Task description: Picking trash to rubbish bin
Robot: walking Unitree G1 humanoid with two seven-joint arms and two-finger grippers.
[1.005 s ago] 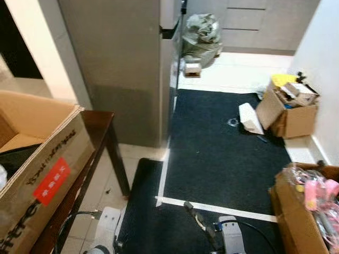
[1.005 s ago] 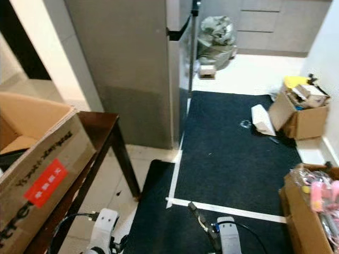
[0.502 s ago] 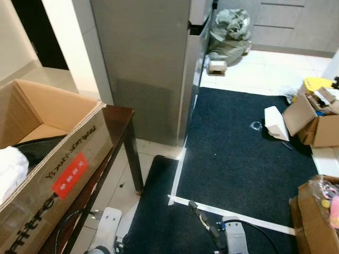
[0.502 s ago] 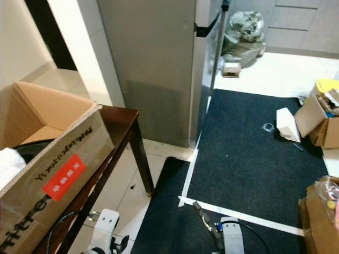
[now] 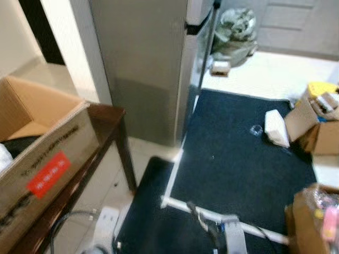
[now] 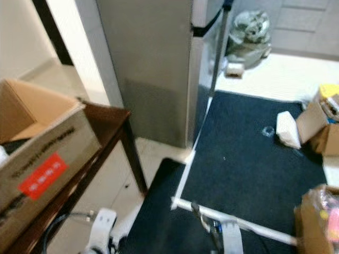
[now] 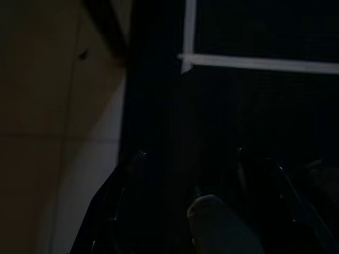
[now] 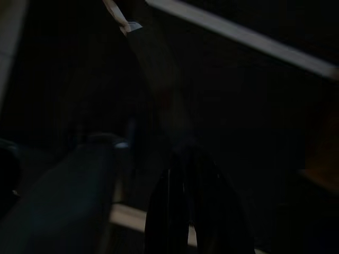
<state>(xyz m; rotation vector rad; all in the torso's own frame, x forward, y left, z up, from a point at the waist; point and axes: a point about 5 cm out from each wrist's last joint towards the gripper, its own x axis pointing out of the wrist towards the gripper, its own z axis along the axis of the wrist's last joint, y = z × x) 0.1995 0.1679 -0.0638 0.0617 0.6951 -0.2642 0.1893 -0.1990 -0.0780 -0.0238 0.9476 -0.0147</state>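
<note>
crumpled grey bag (image 5: 234,30) beyond dark carpet (image 5: 238,159), blurred

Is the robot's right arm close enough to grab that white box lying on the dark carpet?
Probably not yet. The right gripper hangs low beside the robot, while the white box lies farther ahead on the dark carpet. Nothing blocks the path, so walking closer should do it.
</note>
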